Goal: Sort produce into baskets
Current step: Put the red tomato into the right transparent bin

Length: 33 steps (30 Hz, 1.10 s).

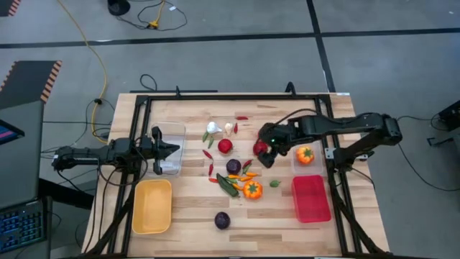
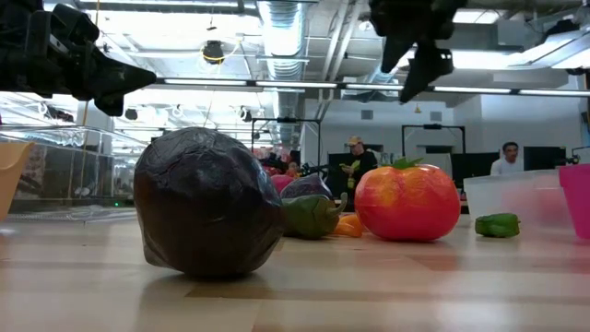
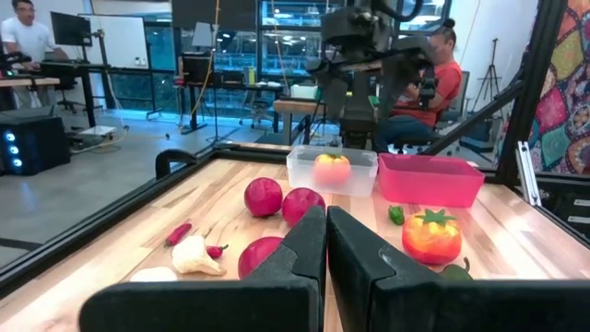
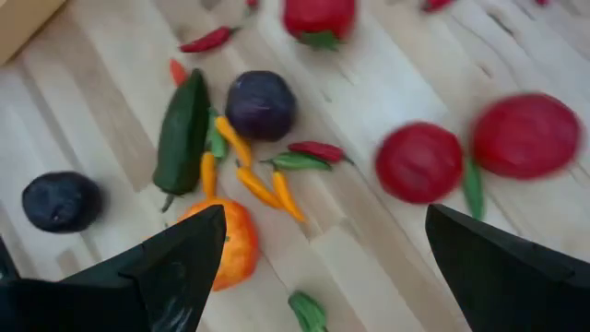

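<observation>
A dark purple round [image 2: 207,214] lies nearest in the low view, alone at the near edge of the tabletop [image 1: 194,230]. Little of the sorting is judged done. One orange pepper [image 1: 305,155] sits in a clear basket [image 1: 316,162] on the right; the red basket [image 1: 311,198] just nearer than it, the yellow basket [image 1: 152,206] at the near left and a second clear basket [image 1: 172,147] on the left show no produce inside. Most produce remains loose at the centre of the tabletop: red tomatoes [image 1: 225,146], a second purple round [image 1: 233,166], another orange pepper [image 1: 252,190], white garlic [image 1: 213,128], a dark green pepper [image 1: 228,185] and thin red, green and orange chillies [image 1: 246,175].

The right gripper [image 1: 267,155] is reached in from the right and held above the tabletop, over a red tomato [image 4: 419,162] right of centre. Its jaws are spread fully wide and hold nothing. The left gripper [image 1: 164,150] is stretched level from the left, over the left clear basket, pointing toward the centre. Its jaws are closed together, with nothing between them.
</observation>
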Each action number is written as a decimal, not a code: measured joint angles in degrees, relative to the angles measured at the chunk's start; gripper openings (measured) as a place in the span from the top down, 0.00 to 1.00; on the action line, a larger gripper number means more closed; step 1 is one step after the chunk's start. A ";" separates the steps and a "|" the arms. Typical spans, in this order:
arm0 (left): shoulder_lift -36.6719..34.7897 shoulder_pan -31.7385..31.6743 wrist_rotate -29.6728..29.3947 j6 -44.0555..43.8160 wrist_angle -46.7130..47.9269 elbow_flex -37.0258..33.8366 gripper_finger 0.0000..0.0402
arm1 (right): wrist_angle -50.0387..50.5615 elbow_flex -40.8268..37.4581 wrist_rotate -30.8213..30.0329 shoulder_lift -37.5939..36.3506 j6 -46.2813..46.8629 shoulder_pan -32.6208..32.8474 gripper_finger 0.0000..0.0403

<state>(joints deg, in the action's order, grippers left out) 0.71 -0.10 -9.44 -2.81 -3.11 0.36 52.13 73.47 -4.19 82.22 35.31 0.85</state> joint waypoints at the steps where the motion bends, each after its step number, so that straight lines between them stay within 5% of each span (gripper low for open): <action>1: 0.00 0.00 -0.01 0.00 0.02 0.00 1.00 | -0.59 0.00 -0.02 0.76 -0.81 0.15 0.01; 18: 0.00 0.00 0.01 -0.01 0.02 0.00 1.00 | -1.44 -0.02 -0.28 14.69 -25.76 -3.94 0.01; 33: 0.00 0.00 0.01 -0.02 0.02 0.00 1.00 | -1.44 -0.02 -0.37 16.41 -44.30 -7.38 0.01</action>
<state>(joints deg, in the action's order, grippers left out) 0.71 -0.10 -9.43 -2.83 -3.09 0.36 50.70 73.45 -4.56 98.63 -8.99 -6.52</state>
